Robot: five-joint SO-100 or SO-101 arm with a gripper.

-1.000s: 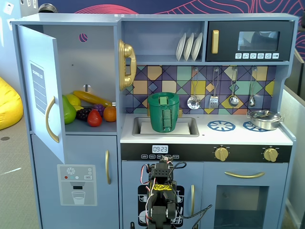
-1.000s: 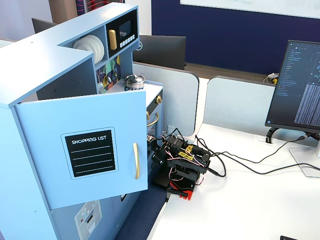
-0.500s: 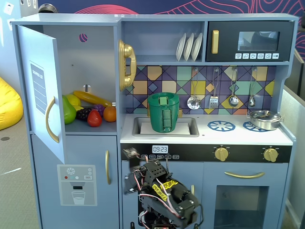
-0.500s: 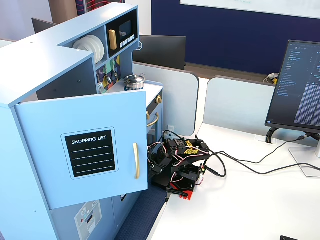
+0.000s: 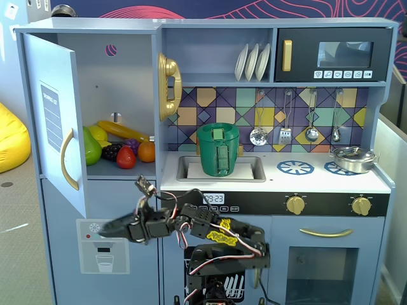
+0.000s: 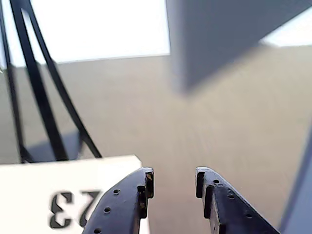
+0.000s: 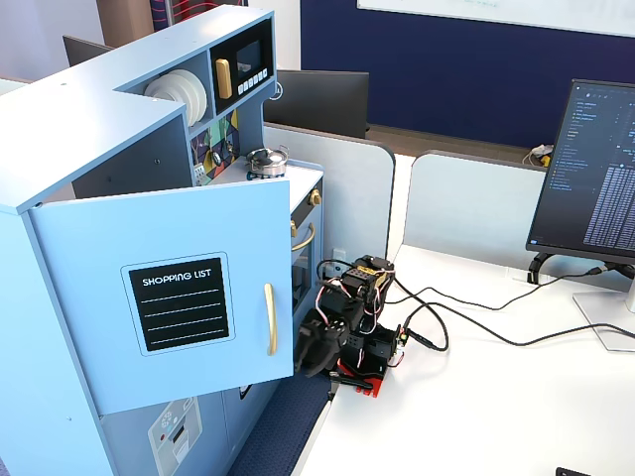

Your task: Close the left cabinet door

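— How far along are you?

— Hardly begun. The left cabinet door (image 5: 56, 121) stands swung wide open, its shopping-list panel (image 7: 180, 303) facing outward.

— And your gripper (image 6: 174, 181)?

— Jaws spread, empty, hovering low beneath the door's bottom corner, not touching it. The whole push is left.

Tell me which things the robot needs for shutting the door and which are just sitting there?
For the job:
- left door, standing open
- its gold handle
- end effector, low beside the door

Just sitting there:
- toy fruit on the shelf
- green pot in the sink
- plates
- hanging utensils
- monitor
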